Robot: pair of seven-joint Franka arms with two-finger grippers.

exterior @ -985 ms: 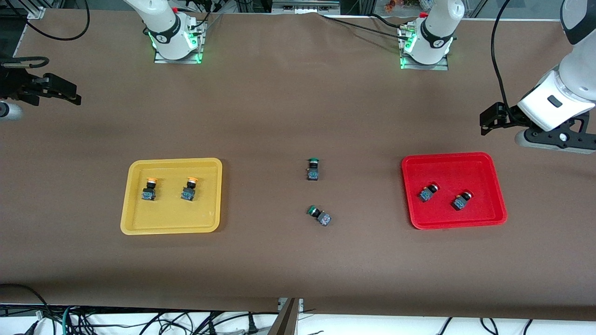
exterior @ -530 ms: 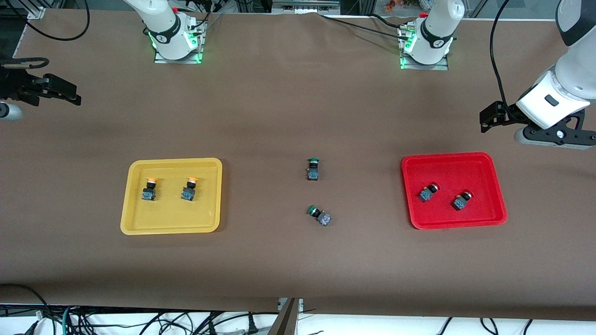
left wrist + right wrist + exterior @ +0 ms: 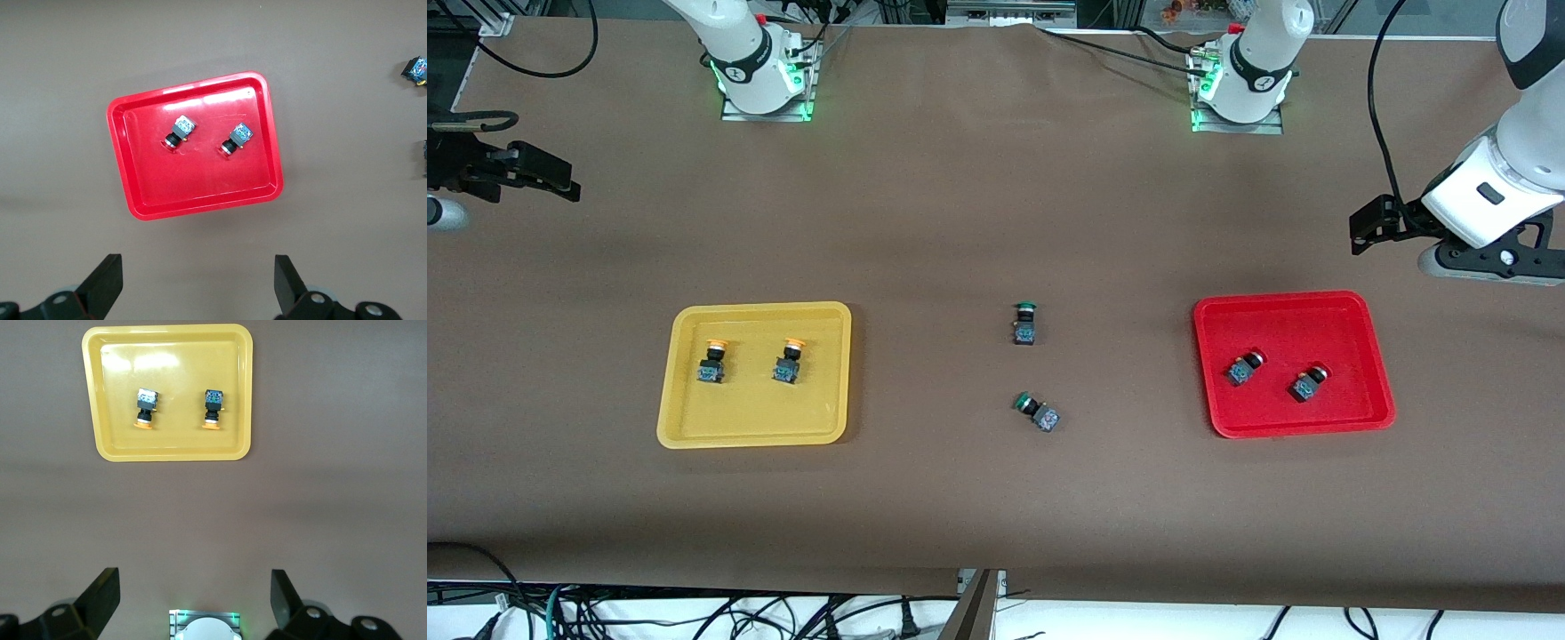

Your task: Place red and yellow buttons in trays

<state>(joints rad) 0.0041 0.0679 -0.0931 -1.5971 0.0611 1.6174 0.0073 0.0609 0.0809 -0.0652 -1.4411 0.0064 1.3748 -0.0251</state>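
**Spotter:** Buttons first: your two orange-yellow buttons lie side by side in the yellow tray, and your two red buttons lie in the red tray. All four rest on their sides on the tray floors, apart from one another and clear of the rims.

**Operator:** So what do you see left on the table?

**Spotter:** Only the two green buttons, out on the brown table between the trays. You leave those alone; they are not part of your job.

**Operator:** And my grippers?

**Spotter:** Your left gripper hangs in the air at the left arm's end of the table, off the red tray's base-side corner, jaws wide apart and holding nothing. Your right gripper hangs at the right arm's end, well apart from the yellow tray, likewise spread and empty.

**Operator:** Then how do you want me to finish?

**Spotter:** I judge the sorting done, so your step is a clean retreat. Keep both hands high and empty, keep clear of the trays so you nudge neither, and do not sweep low across the middle where the green ones sit.
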